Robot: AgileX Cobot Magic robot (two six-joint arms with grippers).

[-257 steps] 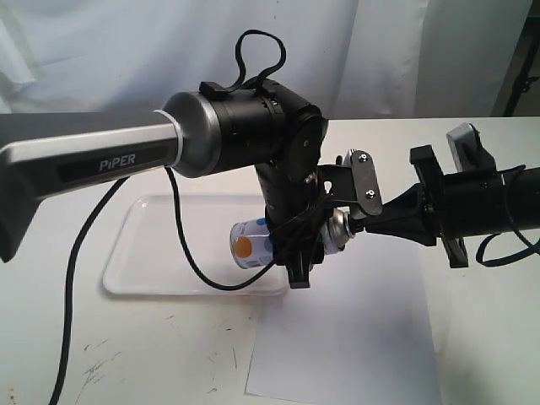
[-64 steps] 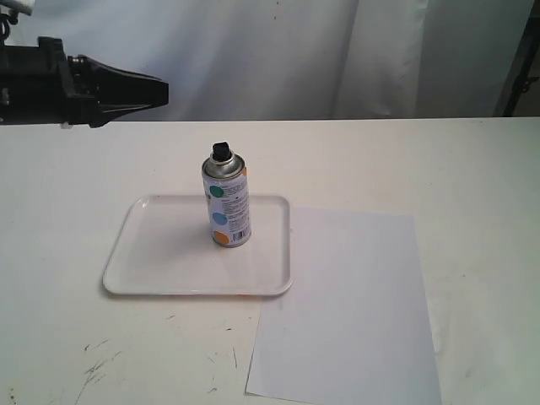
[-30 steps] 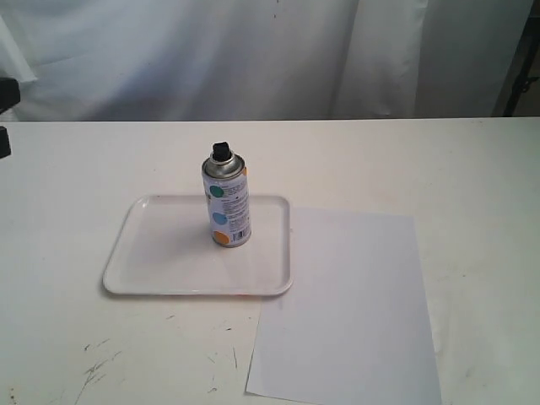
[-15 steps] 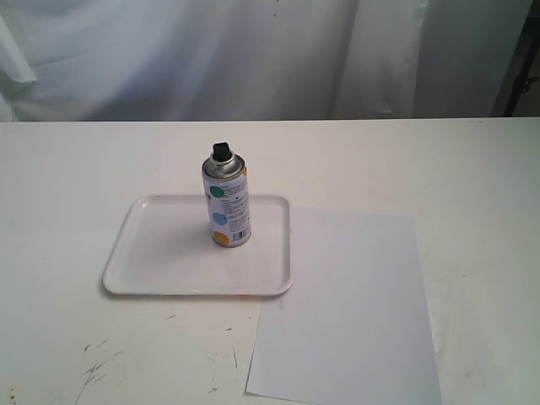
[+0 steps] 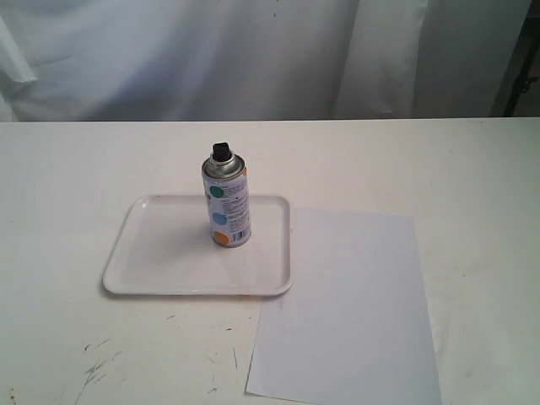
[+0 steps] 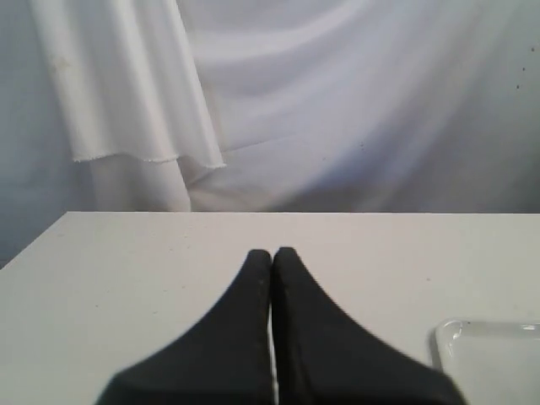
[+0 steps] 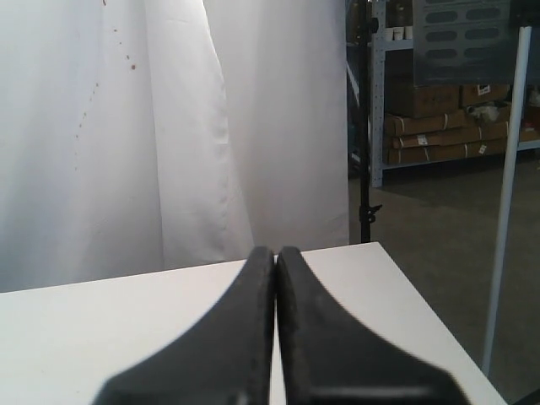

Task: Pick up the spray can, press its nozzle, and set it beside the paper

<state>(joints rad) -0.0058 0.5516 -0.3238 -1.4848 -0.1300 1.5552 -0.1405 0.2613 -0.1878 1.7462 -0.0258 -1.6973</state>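
The spray can (image 5: 228, 207) stands upright on the right part of a white tray (image 5: 160, 253), its black nozzle (image 5: 221, 151) on top. The paper (image 5: 350, 304) lies flat just right of the tray, apart from the can. Neither arm shows in the exterior view. In the left wrist view my left gripper (image 6: 272, 253) is shut with nothing in it, above bare table, and a tray corner (image 6: 485, 354) shows beside it. In the right wrist view my right gripper (image 7: 275, 251) is shut and empty near a table corner.
White curtains hang behind the table (image 5: 76, 169). Dark scuff marks (image 5: 97, 363) lie near the table's front left. Beyond the table edge in the right wrist view stand a metal pole (image 7: 504, 186) and shelves with boxes (image 7: 439, 110).
The left arm, still in view at the upper left two seconds ago, has drawn out of the exterior view. The can, tray and paper have not moved in the last second.
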